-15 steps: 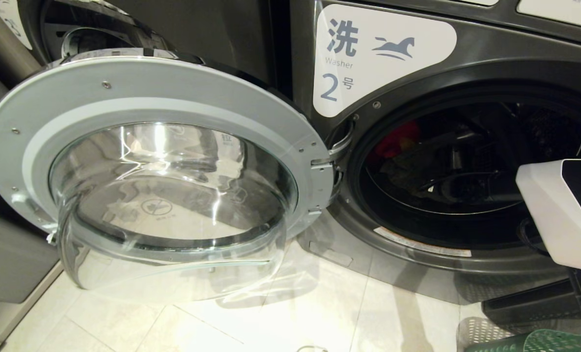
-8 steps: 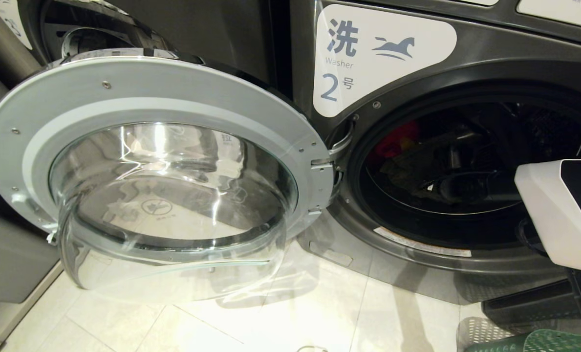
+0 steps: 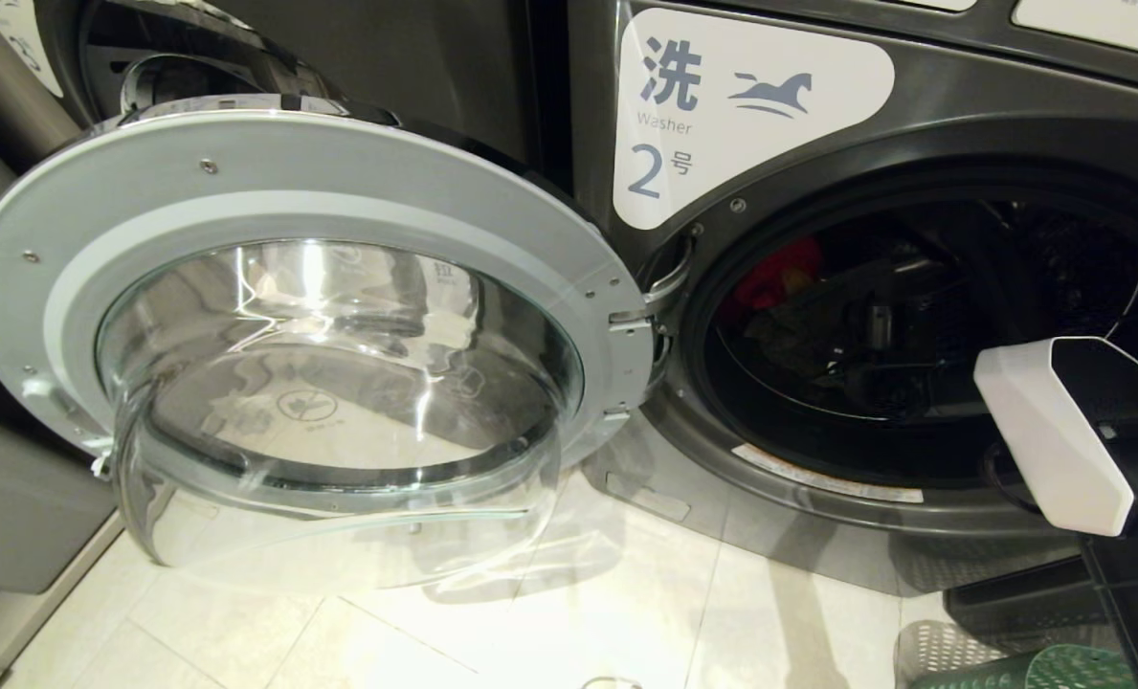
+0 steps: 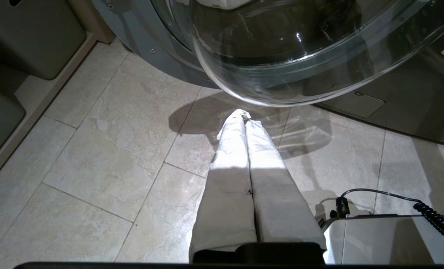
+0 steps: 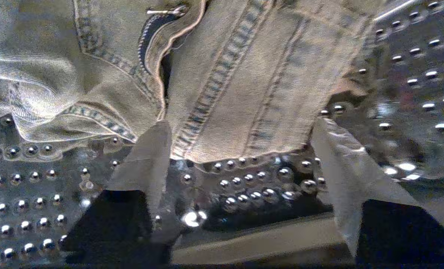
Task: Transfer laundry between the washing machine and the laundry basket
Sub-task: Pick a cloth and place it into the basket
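Note:
The washing machine (image 3: pixel 750 96), marked "Washer 2", has its round glass door (image 3: pixel 291 191) swung wide to the left. Deep in the drum lie a red piece of laundry (image 3: pixel 779 270) and a dull olive garment (image 3: pixel 798 340). My right arm reaches into the drum, and its white wrist housing (image 3: pixel 1047 431) shows at the opening. My right gripper (image 5: pixel 238 127) is open over the studded drum wall. The hem of the olive garment (image 5: pixel 244 74), with a zipper, lies between its fingertips, unclamped. The green laundry basket (image 3: pixel 1057 670) peeks in at the bottom right. My left gripper (image 4: pixel 243 116) hangs shut above the floor tiles.
The door's glass bowl (image 4: pixel 281 74) juts out low over the floor ahead of my left gripper. Grey bins (image 3: pixel 13 498) stand at the left beside a raised kerb. Another machine's door (image 3: pixel 147 57) shows at the top left. My own base (image 4: pixel 386 239) is close on the right.
My right gripper has opened inside the drum, leaving the olive garment lying on the drum wall. The arm's white wrist housing has dropped lower and shifted left. The left arm has not moved.

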### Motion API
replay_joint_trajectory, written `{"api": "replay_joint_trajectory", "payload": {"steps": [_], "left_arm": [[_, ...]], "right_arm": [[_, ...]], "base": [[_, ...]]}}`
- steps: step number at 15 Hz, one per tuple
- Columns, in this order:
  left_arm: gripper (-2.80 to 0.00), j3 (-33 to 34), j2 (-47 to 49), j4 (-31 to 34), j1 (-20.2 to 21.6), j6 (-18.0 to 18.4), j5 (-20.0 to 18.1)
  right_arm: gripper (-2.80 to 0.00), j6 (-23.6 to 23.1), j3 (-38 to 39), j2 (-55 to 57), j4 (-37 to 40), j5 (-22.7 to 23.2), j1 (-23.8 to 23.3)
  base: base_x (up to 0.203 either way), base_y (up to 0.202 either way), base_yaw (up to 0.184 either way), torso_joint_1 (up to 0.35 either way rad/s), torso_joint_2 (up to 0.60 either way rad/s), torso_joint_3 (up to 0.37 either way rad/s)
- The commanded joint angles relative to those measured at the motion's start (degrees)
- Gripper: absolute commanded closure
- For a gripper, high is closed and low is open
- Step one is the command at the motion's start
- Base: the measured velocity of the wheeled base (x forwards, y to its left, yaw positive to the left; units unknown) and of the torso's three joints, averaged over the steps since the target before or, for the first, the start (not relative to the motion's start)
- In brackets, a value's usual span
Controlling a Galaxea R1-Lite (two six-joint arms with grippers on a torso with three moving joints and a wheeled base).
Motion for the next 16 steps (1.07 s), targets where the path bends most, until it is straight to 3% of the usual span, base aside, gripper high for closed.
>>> {"api": "replay_joint_trajectory", "payload": {"steps": [1,3,16], "left_arm": [[0.00,0.00,0.07,0.01,0.00,0.00,-0.01],[0.00,0.00,0.07,0.01,0.00,0.00,-0.01],[0.00,0.00,0.07,0.01,0.00,0.00,-0.01]], "right_arm": [[-2.80,-0.06,0.02,2.93,-3.62,-0.18,-0.04],[-2.80,-0.36,0.03,4.21,-6.62,-0.51,-0.31],[-2.80,1.35,-0.06,5.88,-6.88,-0.64,-3.21]], "base": [[0.000,0.000,0.000,0.000,0.00,0.000],[0.000,0.000,0.000,0.000,0.00,0.000],[0.000,0.000,0.000,0.000,0.00,0.000]]}}
